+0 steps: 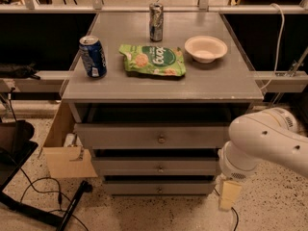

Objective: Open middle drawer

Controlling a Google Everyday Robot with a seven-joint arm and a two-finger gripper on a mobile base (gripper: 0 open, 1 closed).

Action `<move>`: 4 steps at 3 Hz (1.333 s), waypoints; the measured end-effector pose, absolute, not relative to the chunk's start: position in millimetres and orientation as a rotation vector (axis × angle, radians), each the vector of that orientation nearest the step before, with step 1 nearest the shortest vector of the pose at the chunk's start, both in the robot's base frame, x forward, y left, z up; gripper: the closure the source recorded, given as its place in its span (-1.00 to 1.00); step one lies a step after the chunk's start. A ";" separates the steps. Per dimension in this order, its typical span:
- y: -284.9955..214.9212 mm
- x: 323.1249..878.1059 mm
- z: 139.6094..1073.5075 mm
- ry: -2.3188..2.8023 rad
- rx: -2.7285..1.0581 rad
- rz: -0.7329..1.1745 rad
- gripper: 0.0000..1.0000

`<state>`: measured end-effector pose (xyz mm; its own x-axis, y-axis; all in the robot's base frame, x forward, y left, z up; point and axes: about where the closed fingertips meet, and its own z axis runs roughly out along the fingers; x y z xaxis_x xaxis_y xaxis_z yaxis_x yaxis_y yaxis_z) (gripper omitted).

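Observation:
The grey cabinet [162, 83] has three drawers stacked under its top. The middle drawer [125, 167] has a wide flat grey front with a small round metal knob [160, 169] at its centre. It sits between the taller top drawer [120, 136] and the narrower bottom drawer [130, 188]. My gripper [230, 195] hangs pale and downward from the white arm [262, 143], just off the cabinet's lower right corner. It is right of the middle drawer's front and a little below it, well away from the knob.
On the cabinet top stand a blue can [93, 56], a green chip bag [153, 60], a silver can [156, 22] and a white bowl [206, 48]. A cardboard box [65, 150] leans at the cabinet's left. Cables [43, 186] and a dark stand lie on the floor at left.

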<state>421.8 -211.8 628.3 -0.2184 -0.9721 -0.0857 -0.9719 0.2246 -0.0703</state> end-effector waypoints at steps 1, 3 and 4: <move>-206.4 431.8 581.5 2.364 -1.912 0.002 -1.00; -182.6 475.9 481.7 2.183 -1.976 -0.126 -1.00; -172.1 505.3 464.0 2.116 -1.998 -0.150 -1.00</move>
<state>505.3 -172.1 464.0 -0.0463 -0.9945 -0.0938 -0.9713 0.0668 -0.2284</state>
